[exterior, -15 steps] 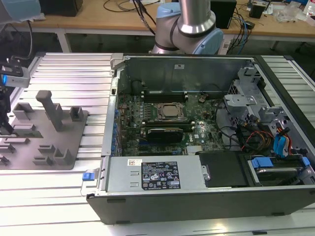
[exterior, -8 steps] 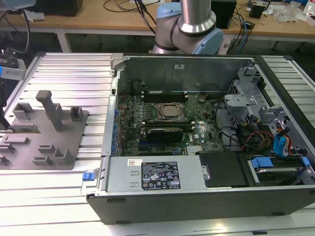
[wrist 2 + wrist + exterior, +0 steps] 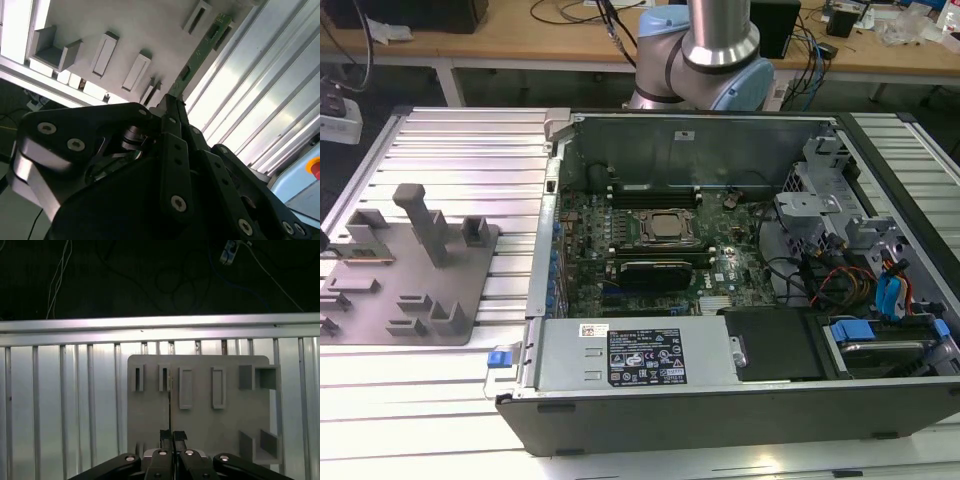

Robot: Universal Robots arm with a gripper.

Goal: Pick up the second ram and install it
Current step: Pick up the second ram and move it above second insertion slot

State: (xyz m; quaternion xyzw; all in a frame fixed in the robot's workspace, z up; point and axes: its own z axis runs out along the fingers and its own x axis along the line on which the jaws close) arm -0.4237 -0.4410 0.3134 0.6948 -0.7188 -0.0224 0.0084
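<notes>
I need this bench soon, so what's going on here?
The arm's gripper has its fingers shut on the ram, a thin green stick, over the grey tray. I cannot tell whether the ram has lifted clear of the tray. In the exterior view the open computer case lies on the exterior view's right of the tray, so the ram is not yet installed.

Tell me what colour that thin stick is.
Green: the second ram shows best in the second wrist view.
</notes>
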